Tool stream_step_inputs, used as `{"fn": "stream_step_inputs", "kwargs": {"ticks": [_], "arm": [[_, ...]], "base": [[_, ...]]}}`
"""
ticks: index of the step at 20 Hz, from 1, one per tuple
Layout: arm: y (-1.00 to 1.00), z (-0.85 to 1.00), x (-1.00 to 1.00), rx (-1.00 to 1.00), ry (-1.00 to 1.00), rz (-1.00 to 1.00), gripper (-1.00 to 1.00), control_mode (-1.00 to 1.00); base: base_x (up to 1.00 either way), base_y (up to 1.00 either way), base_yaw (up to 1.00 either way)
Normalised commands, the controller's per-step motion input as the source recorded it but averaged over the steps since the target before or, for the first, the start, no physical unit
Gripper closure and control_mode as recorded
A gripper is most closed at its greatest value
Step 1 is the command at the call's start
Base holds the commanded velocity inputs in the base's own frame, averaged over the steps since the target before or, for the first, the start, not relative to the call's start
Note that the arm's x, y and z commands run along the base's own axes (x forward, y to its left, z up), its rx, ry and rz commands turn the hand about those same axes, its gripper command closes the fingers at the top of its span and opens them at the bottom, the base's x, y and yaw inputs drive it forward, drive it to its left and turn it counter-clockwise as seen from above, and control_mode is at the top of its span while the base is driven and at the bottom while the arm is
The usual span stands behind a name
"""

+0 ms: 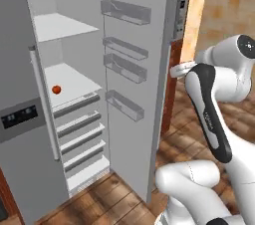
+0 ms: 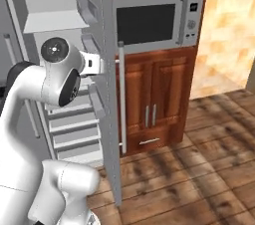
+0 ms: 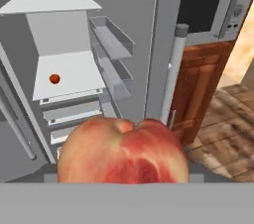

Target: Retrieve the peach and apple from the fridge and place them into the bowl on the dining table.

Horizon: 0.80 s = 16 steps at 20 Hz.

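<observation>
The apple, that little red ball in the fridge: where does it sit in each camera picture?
Left base view: the apple lies on a middle white shelf, left of centre.
Right base view: I cannot find it; the arm covers that part.
Hand view: it lies on the same shelf, upper left.
Shared landmark: the open fridge door with its bins.

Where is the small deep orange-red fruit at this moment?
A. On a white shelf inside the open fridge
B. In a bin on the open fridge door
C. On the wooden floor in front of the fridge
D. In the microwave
A: the apple sits alone on a white shelf inside the fridge, apart from the door bins and well above the floor.
</observation>
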Motion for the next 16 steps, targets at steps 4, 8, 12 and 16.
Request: {"fn": "stream_step_inputs", "kwargs": {"ticks": [4, 8, 12, 16], "arm": [[0.0, 0.0, 0.0, 0.0, 0.0, 0.0, 1.0, 1.0], [0.0, 0.0, 0.0, 0.0, 0.0, 0.0, 1.0, 1.0], [0.0, 0.0, 0.0, 0.0, 0.0, 0.0, 1.0, 1.0], [0.0, 0.0, 0.0, 0.0, 0.0, 0.0, 1.0, 1.0]], "base": [[-0.88, -0.06, -0.52], [-0.63, -0.21, -0.58], [-0.5, -0.27, -0.61], [-0.47, -0.37, -0.58]]}}
